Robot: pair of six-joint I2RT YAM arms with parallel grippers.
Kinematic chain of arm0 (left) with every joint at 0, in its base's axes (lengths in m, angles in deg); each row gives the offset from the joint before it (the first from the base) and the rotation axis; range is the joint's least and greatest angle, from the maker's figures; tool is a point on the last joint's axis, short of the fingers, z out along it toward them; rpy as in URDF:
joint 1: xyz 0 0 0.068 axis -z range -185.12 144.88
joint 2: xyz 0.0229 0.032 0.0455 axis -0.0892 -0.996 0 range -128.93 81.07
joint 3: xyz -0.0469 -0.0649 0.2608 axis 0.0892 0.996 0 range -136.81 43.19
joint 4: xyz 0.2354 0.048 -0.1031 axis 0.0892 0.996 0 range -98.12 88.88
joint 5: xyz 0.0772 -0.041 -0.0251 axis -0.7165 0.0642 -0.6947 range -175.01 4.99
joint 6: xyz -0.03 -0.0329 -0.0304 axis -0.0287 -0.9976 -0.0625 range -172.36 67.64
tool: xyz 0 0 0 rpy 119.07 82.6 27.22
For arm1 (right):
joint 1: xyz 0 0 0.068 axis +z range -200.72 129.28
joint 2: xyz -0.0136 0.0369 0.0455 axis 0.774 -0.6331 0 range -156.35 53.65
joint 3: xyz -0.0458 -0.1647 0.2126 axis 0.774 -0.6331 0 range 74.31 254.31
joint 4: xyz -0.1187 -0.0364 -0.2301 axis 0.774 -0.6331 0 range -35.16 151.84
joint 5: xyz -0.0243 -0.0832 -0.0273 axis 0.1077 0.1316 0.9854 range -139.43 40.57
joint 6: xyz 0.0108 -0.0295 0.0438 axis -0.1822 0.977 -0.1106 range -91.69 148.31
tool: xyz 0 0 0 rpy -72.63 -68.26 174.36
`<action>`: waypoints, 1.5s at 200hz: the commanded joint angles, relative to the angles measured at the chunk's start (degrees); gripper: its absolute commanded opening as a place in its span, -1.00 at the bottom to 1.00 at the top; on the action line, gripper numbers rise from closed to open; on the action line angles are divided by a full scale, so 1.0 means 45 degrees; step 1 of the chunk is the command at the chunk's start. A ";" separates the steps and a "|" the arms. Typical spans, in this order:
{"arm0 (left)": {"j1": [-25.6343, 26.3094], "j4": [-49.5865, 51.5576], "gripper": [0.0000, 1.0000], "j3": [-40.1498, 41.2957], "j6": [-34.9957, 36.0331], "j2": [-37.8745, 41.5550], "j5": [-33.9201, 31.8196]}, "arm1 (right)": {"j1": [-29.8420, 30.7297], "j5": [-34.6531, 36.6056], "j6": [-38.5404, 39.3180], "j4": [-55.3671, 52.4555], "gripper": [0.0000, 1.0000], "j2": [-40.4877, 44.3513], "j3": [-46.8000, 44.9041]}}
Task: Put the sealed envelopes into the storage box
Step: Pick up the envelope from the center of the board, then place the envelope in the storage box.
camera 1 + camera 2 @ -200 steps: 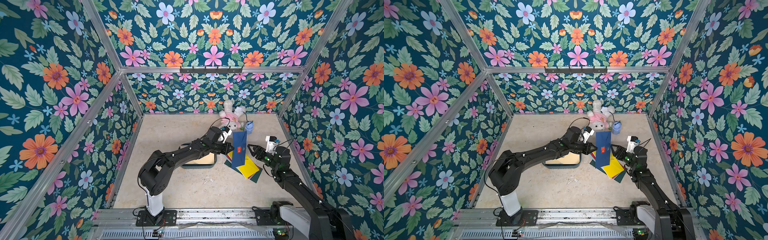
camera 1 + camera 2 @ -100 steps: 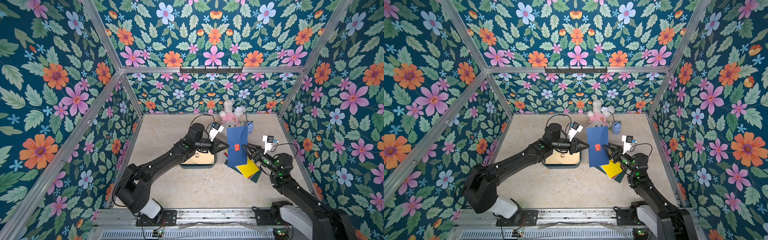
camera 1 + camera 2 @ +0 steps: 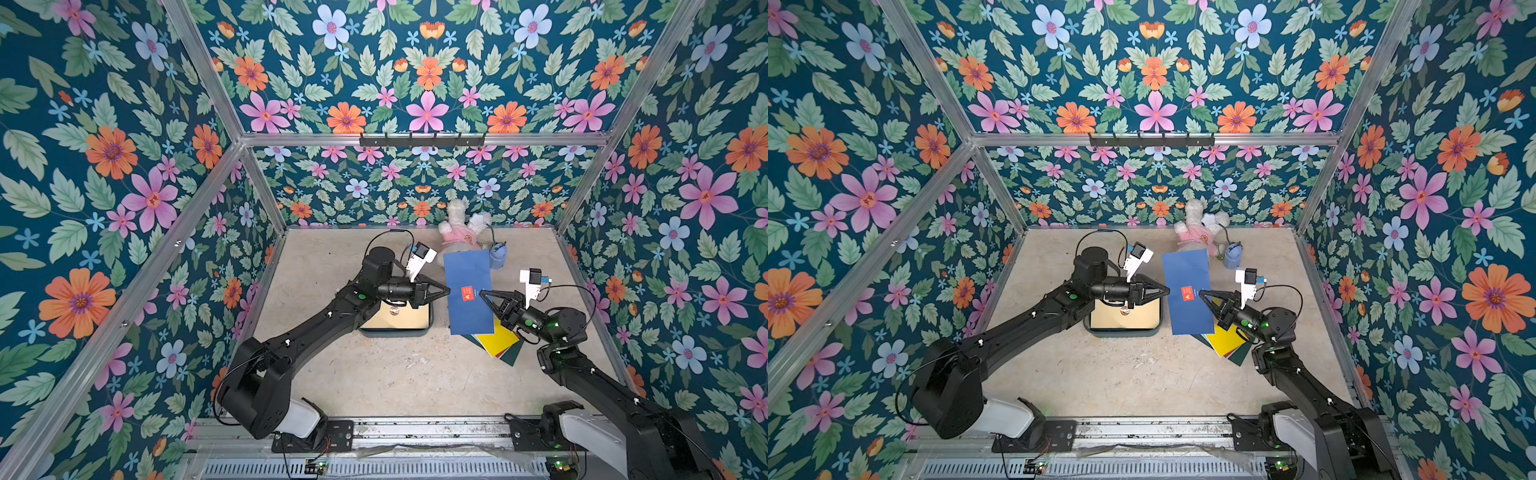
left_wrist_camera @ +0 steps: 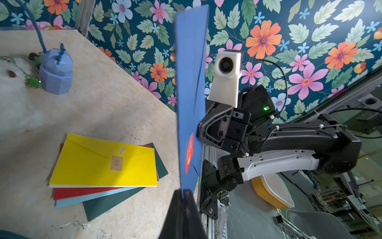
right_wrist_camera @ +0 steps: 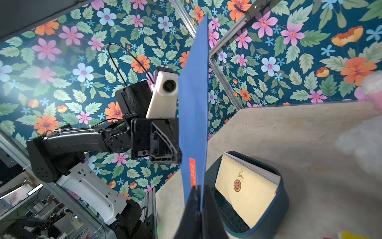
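A blue envelope (image 3: 467,291) with a red seal sticker hangs upright above the table, held at both side edges. My left gripper (image 3: 448,292) is shut on its left edge, and in the left wrist view the left gripper (image 4: 183,191) pinches the sheet (image 4: 191,82). My right gripper (image 3: 482,294) is shut on the right edge, as the right wrist view shows (image 5: 199,188). The dark teal storage box (image 3: 395,331) lies under my left wrist with a cream envelope (image 5: 244,186) inside. A stack of envelopes, yellow on top (image 3: 496,340), lies under the right arm.
A white plush toy in pink (image 3: 459,232) and a small light-blue toy backpack (image 3: 497,255) sit at the back of the table, just behind the held envelope. Floral walls close three sides. A hook rail (image 3: 422,139) runs along the back wall.
The right gripper, open half a second ago, has shut on the blue envelope's right edge. The left arm has drawn back to the left with the envelope, which now faces upward more.
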 commanded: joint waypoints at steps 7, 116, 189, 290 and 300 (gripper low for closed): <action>-0.0525 0.1195 0.06 0.0011 -0.0113 0.0725 -0.2565 | 0.0174 -0.0602 0.1453 -0.1330 -1.00 0.0413 0.0691; -0.2423 0.8108 0.75 0.2449 -0.0744 0.6312 -1.4153 | 0.4432 0.3785 1.6005 -1.9580 -1.00 -0.6444 1.3245; -0.2429 1.0245 0.73 0.2867 -0.0848 0.8250 -1.5531 | 0.5399 0.4137 1.9439 -2.5128 -1.00 -1.2229 2.0008; -0.2424 1.0342 0.73 0.2716 -0.0535 0.8356 -1.5713 | 0.6478 0.4886 2.0086 -2.5835 -1.00 -1.4284 2.2044; -0.2426 1.0342 0.73 0.2706 -0.0528 0.8344 -1.5715 | 0.6516 0.4732 2.0099 -2.5837 -1.00 -1.4265 2.2109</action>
